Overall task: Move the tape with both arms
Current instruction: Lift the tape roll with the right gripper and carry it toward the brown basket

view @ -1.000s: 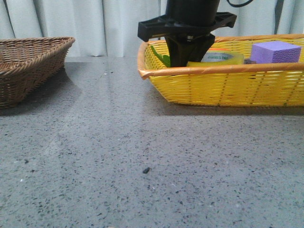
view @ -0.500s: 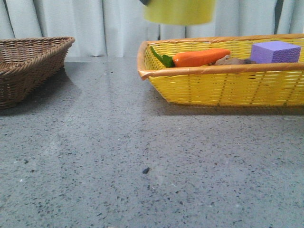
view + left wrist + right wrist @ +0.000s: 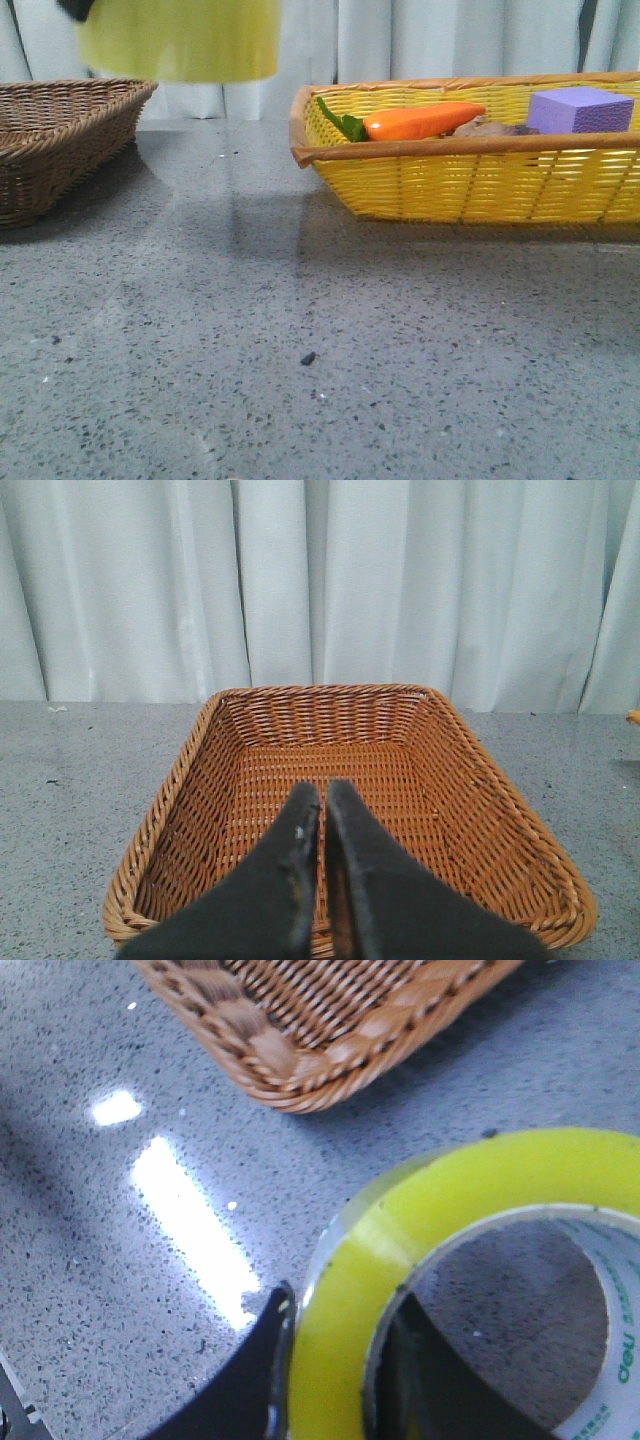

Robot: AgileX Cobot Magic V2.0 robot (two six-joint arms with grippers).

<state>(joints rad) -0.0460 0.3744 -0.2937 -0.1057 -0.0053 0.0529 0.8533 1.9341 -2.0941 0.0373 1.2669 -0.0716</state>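
The tape [image 3: 180,40] is a wide yellow roll held in the air at the top left of the front view, above the table near the brown basket [image 3: 60,130]. In the right wrist view my right gripper [image 3: 335,1360] is shut on the tape [image 3: 450,1250], one finger outside the roll's wall and one inside its white core with green print. Below it lies the grey table, near a corner of the brown basket [image 3: 330,1020]. My left gripper [image 3: 324,810] is shut and empty, its black fingers pointing over the brown basket [image 3: 350,780].
A yellow basket [image 3: 480,180] stands at the right with an orange carrot [image 3: 420,120], a purple block [image 3: 580,108] and a brownish item. White curtains hang behind the grey speckled table [image 3: 300,330]. A small dark speck [image 3: 307,357] lies on the table.
The right gripper lifted the tape out of the yellow basket, then carried it left, from above that basket to above the table near the brown basket. The carrot became visible.
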